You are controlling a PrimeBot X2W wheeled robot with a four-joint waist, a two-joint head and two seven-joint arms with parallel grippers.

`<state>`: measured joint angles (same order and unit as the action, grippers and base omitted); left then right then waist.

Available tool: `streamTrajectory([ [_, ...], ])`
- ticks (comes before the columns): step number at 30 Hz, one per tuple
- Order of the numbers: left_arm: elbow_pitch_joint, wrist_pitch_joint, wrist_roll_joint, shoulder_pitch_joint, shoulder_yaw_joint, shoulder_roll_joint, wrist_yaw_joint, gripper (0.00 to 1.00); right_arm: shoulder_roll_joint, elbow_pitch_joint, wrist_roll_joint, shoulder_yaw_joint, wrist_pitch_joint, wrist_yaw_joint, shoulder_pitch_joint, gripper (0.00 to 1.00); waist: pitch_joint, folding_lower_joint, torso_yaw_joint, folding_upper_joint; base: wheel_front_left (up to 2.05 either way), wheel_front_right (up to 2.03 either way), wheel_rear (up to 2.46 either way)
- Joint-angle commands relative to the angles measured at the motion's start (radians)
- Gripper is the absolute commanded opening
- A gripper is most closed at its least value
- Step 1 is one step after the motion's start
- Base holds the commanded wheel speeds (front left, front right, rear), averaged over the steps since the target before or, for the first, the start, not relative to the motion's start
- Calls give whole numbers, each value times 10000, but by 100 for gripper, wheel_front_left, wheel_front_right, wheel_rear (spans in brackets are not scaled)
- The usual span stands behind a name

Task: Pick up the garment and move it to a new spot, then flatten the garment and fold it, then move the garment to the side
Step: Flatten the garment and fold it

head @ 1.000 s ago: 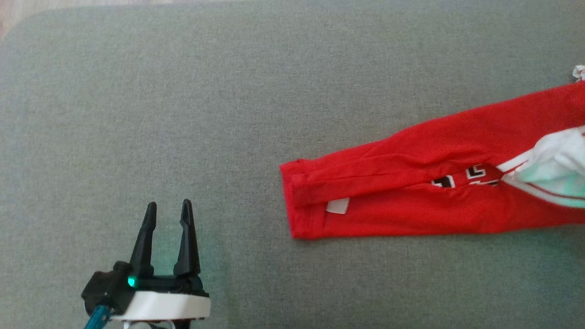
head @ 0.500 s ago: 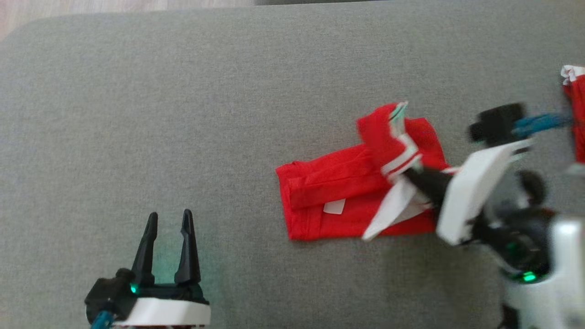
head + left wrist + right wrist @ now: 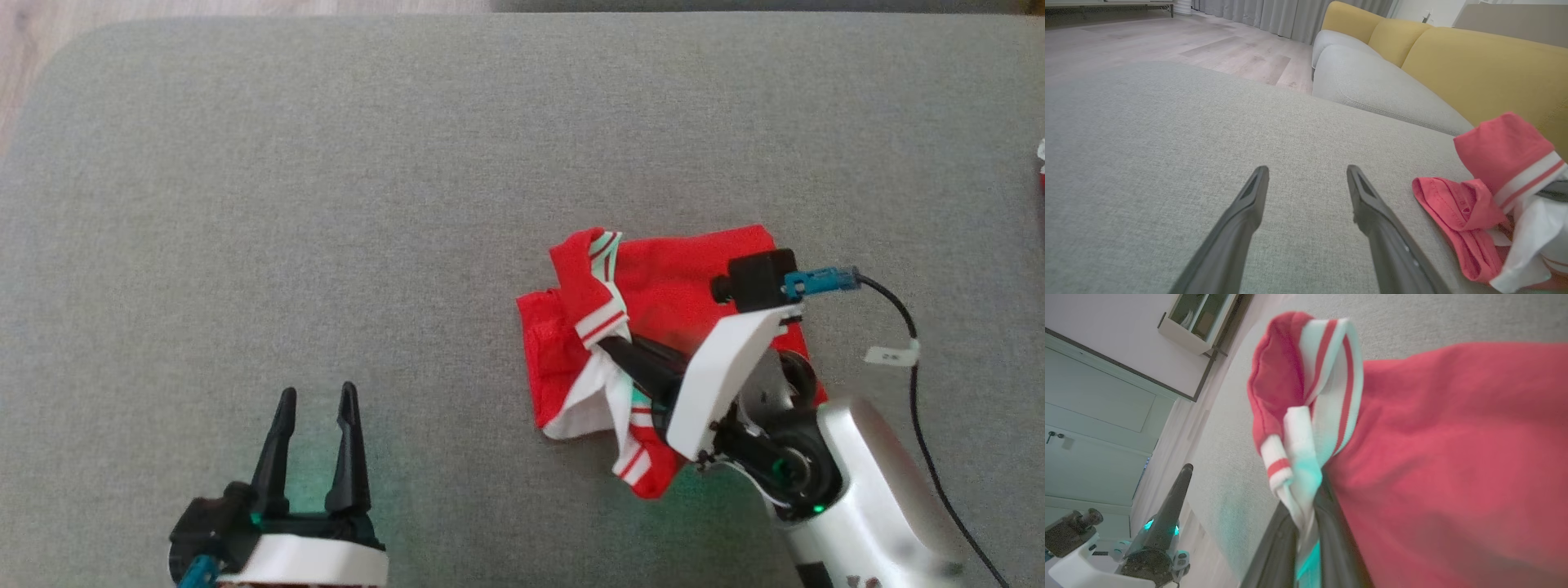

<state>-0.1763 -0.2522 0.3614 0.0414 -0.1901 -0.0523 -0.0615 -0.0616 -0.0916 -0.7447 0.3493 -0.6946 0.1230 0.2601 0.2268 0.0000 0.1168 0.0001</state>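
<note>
Garment (image 3: 669, 278) pinched in right gripper (image 3: 608, 347), whose forearm slants up-left over it.

free: grey cushion (image 3: 326, 163) left half | blocked: garment (image 3: 682, 269), right arm (image 3: 857, 461)

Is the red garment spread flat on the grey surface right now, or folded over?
Folded over, loosely. The garment lies doubled in a bunched heap, its striped white trim pinched in the right gripper's shut fingers.

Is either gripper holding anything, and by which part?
Right gripper pinches the red fabric garment by its white striped trim; left gripper is open and empty.
</note>
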Motion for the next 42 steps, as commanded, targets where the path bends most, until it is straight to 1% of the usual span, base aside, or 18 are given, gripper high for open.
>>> streamTrajectory([
  [1, 245, -95, 52, -150, 247, 19, 54, 100, 113, 289, -173, 286, 166, 77, 428, 0, -26, 0, 21, -1, 0, 0, 0],
  [2, 236, -95, 54, -137, 228, 19, 70, 100, 113, 171, -292, 396, 278, 77, 507, 0, -57, 0, 33, -1, 0, 0, 0],
  [3, 227, -95, 59, -117, 218, 19, 90, 100, 113, 86, -446, 518, 419, 77, 586, 7, -80, 0, 34, -1, 0, 0, 0],
  [4, 218, -95, 59, -95, 216, 19, 113, 100, 113, 1, -644, 630, 574, 77, 653, 44, -102, 0, 27, -1, 0, 0, 0],
  [5, 204, -95, 52, -70, 218, 19, 137, 100, 113, -56, -782, 774, 730, 77, 737, 97, -123, 0, 10, -1, 0, 0, 0],
  [6, 193, -95, 44, -45, 225, 19, 155, 100, 113, -115, -939, 864, 939, 77, 798, 100, -148, 0, -12, -1, 0, 0, 0],
  [8, 178, -95, 15, 3, 249, 19, 175, 100, 113, -175, -1523, 1005, 1417, 77, 862, 100, -209, 0, -58, -1, 0, 0, 0],
  [11, 158, -95, -104, 57, 310, 20, 176, 100, 113, -66, -2821, 1034, 2516, 77, 839, 100, -383, 0, -126, -1, 0, 0, 0],
  [13, 162, -95, -105, 109, 358, 20, 199, 100, 113, 43, -3124, 998, 3235, 77, 802, 100, -520, 0, -181, -1, 0, 0, 0],
  [14, 178, -95, -108, 162, 392, 20, 220, 100, 113, 84, -3001, 973, 3493, 77, 760, 100, -592, 0, -244, -1, 0, 0, 0],
  [16, 216, -95, -125, 268, 430, 20, 247, 100, 113, 300, -2017, 846, 3835, 77, 632, 100, -708, 0, -357, -1, 0, 0, 0],
  [18, 260, -95, -151, 361, 451, 20, 264, 100, -11, 628, -498, 513, 4206, 77, 360, 100, -836, 0, -454, -1, 0, 0, 0],
  [21, 375, -95, -247, 442, 524, 20, 267, 100, -682, 1163, 1969, 6, 4903, 77, -289, 100, -1045, 0, -545, -1, 0, 0, 0],
  [25, 535, -95, -601, 494, 654, 20, 187, 100, -1272, 1337, 4355, -1302, 6191, 77, -1413, 100, -1287, 0, -571, -1, 0, 0, 0],
  [28, 561, -95, -918, 492, 760, 20, 92, 100, -1390, 1033, 5703, -2291, 7347, 77, -2196, 100, -1489, 0, -533, -1, 0, 0, 0],
  [34, 517, -95, -1142, 592, 895, 20, 12, 100, -1107, 171, 6729, -3372, 8849, 77, -3229, 100, -1993, 0, -363, -1, 0, 0, 0],
  [37, 469, -95, -1216, 864, 1006, 20, 33, 100, -625, -462, 6815, -3861, 9207, 77, -3677, 100, -2411, 0, -311, -1, 0, 0, 0],
  [42, 606, -95, -1255, 1072, 1075, 20, 117, 100, -280, -657, 6814, -4058, 9434, 77, -3660, 100, -2651, 0, -318, -1, 0, 0, 0],
])
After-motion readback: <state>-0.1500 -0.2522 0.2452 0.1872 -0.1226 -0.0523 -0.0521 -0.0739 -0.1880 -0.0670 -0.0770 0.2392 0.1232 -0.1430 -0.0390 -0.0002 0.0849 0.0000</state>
